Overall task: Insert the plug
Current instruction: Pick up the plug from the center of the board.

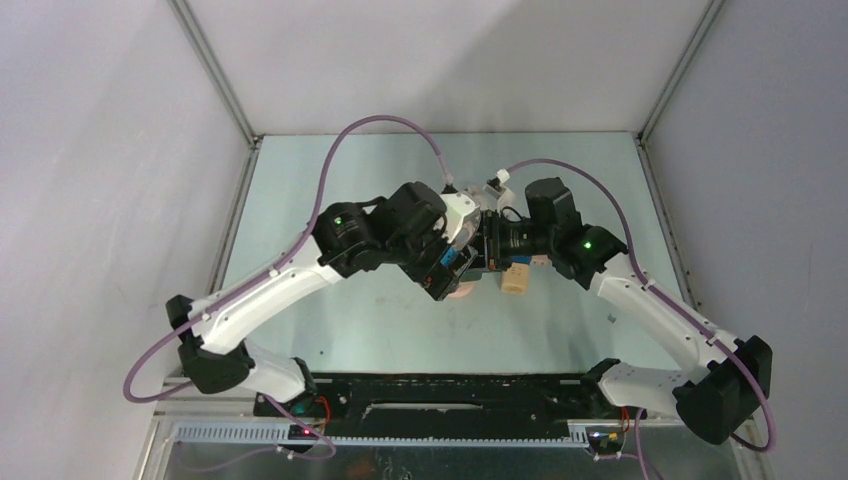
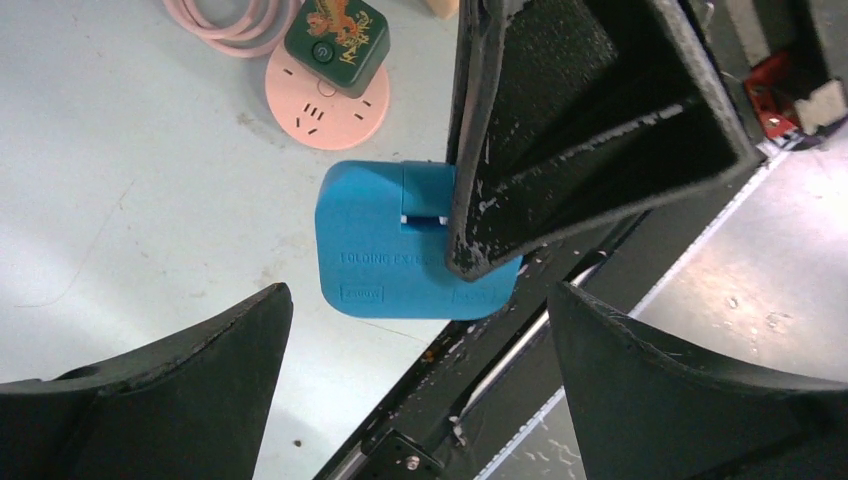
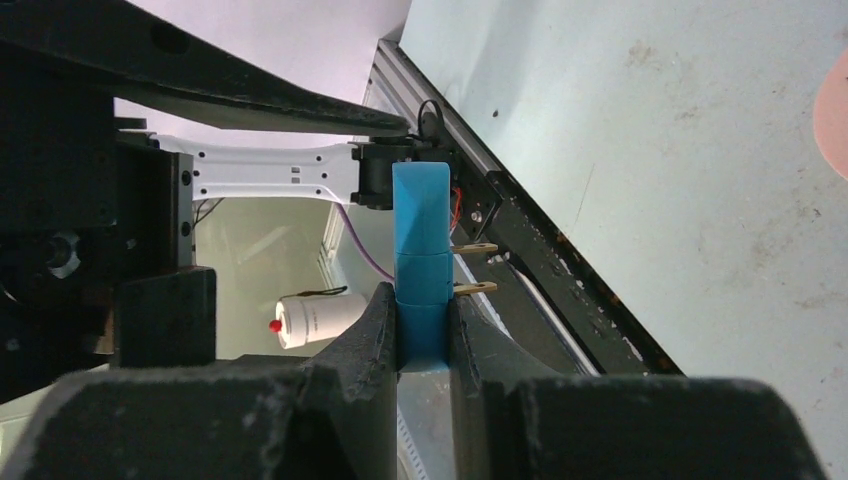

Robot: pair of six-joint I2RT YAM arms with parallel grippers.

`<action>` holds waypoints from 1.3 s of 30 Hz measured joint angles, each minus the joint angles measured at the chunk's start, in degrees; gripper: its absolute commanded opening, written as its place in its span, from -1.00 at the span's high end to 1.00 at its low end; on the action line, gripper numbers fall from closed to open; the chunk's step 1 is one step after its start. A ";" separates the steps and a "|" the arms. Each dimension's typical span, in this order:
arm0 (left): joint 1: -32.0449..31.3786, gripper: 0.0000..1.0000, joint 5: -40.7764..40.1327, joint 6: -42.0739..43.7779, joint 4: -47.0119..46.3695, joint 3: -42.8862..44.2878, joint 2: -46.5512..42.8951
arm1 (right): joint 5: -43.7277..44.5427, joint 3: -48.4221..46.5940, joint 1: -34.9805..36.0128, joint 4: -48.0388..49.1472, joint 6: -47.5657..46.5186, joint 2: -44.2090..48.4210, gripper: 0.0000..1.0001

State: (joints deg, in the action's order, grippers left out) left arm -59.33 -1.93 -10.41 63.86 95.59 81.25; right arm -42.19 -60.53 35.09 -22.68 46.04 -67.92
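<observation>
Blue plastic peeks out between the two wrists from above, where the plug is mostly covered. The pink socket disc carries a green cube, which is cut off at the frame edge. Our right gripper pinches the plug's body off the table, brass prongs pointing sideways. Our left gripper is spread wide and grips nothing.
</observation>
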 measured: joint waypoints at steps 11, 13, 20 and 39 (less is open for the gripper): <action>-0.57 -0.71 -1.99 1.46 -0.70 1.16 2.60 | 0.00 0.00 0.48 -0.07 0.02 0.00 1.00; -0.57 -0.55 -1.99 1.46 -0.94 1.29 2.73 | -0.02 0.00 0.61 -0.13 0.02 0.00 1.00; -0.92 0.07 -1.38 2.12 -1.22 1.29 2.75 | 0.07 0.00 0.74 -0.59 0.24 0.00 1.00; 1.95 1.00 -2.69 5.42 -10.54 -15.13 -1.70 | 6.54 0.04 -3.72 -9.97 -4.37 5.27 -0.82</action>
State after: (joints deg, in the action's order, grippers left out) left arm -57.39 -4.62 -4.99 53.32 80.47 79.55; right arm -35.66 -60.49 31.38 -32.64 41.67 -62.65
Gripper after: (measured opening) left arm 0.647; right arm 0.881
